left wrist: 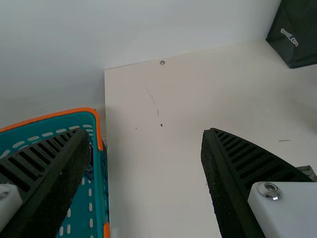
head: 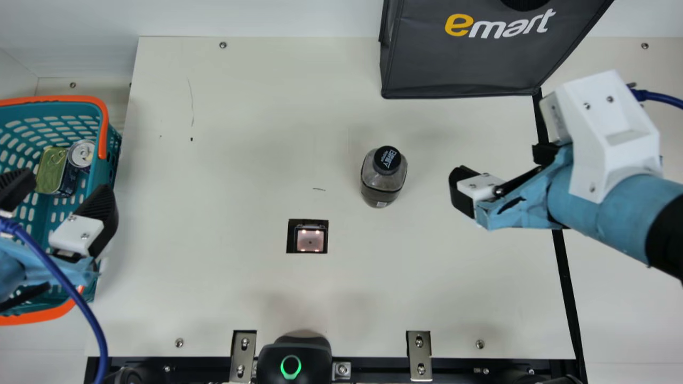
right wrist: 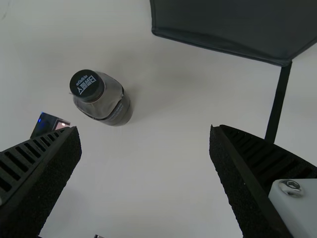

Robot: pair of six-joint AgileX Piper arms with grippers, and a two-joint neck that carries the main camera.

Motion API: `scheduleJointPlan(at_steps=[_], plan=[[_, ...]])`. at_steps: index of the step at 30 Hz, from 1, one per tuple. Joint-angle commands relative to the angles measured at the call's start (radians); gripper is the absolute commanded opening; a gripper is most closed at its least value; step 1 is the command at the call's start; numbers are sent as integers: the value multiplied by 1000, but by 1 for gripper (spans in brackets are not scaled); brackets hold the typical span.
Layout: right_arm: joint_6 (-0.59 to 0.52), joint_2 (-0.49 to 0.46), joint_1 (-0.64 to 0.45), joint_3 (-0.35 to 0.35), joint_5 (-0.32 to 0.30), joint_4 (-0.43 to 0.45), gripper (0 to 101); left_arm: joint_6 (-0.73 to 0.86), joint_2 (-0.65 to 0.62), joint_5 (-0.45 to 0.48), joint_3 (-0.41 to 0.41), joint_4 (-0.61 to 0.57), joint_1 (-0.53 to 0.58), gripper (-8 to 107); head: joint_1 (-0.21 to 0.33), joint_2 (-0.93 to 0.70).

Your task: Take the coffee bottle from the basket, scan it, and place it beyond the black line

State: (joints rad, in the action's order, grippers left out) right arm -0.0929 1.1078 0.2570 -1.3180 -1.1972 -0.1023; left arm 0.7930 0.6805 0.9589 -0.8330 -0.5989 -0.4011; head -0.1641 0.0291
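The dark-capped coffee bottle (head: pixel 382 178) stands upright on the table, up and right of the square scanner window (head: pixel 309 238). My left gripper (head: pixel 64 189) is open over the basket (head: pixel 101 120) and its right edge. In the left wrist view, my left gripper (left wrist: pixel 143 168) has nothing between its fingers. My right gripper (head: pixel 463 191) is to the right of the bottle, apart from it. In the right wrist view, my right gripper (right wrist: pixel 146 168) is wide open and empty, with the bottle (right wrist: pixel 105 99) beyond its fingers. The black line (head: pixel 566 288) runs along the table's right side.
A dark shopping bag (head: pixel 464 58) stands at the back right. Two cans, a round-topped one (head: pixel 81 153) and a gold-topped one (head: pixel 52 169), lie in the basket. A black device with a green ring (head: pixel 293 362) sits at the front edge, between metal brackets.
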Motion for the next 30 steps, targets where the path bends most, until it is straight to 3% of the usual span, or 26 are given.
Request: scheduleJointPlan(at_steps=[1, 30], plan=[[-5, 6, 10, 7, 14, 2, 91, 0, 0, 0, 0, 0, 0, 90, 26, -2], [-5, 156, 156, 78, 215, -16, 91, 0, 0, 0, 0, 0, 0, 90, 26, -2]])
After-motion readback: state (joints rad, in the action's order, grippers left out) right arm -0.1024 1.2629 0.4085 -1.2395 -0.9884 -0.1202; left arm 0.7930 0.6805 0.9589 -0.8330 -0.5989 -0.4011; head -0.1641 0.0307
